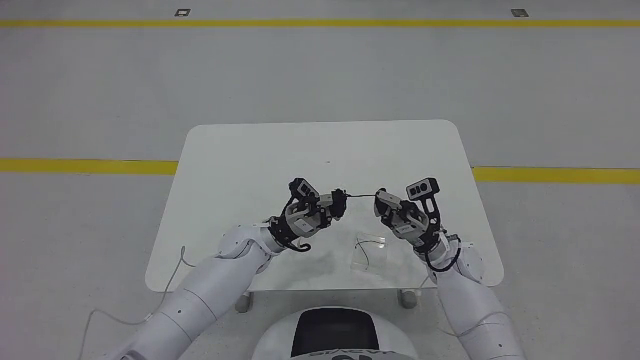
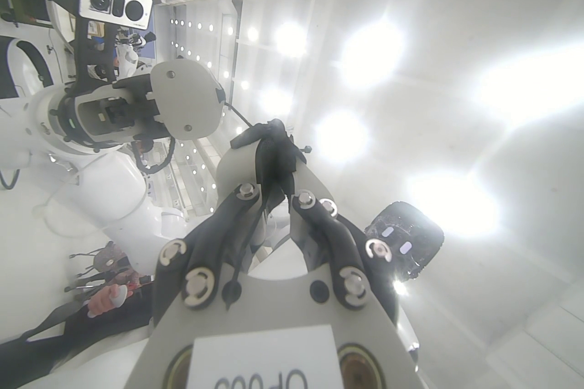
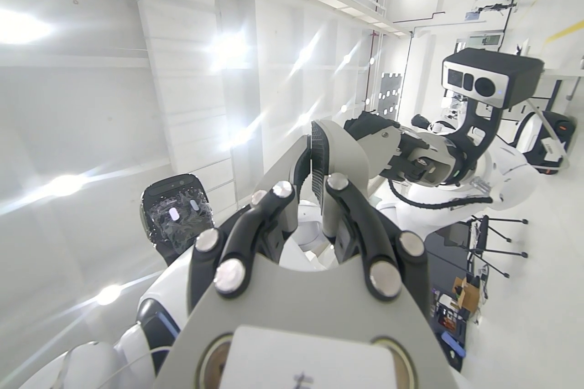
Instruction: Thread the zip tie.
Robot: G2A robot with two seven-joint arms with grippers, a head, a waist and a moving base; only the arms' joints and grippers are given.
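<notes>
Your left end effector (image 1: 333,201) and right end effector (image 1: 384,198) each pinch one end of the zip tie (image 1: 358,194). It stretches between them above the surface (image 1: 300,150).

Frame centre, zip tie (image 1: 358,196): thin black line, too small to tell head from tail. Ends hidden inside left gripper (image 1: 333,200) and right gripper (image 1: 382,198). Lower centre, clear item (image 1: 370,245) too faint to identify.
</notes>
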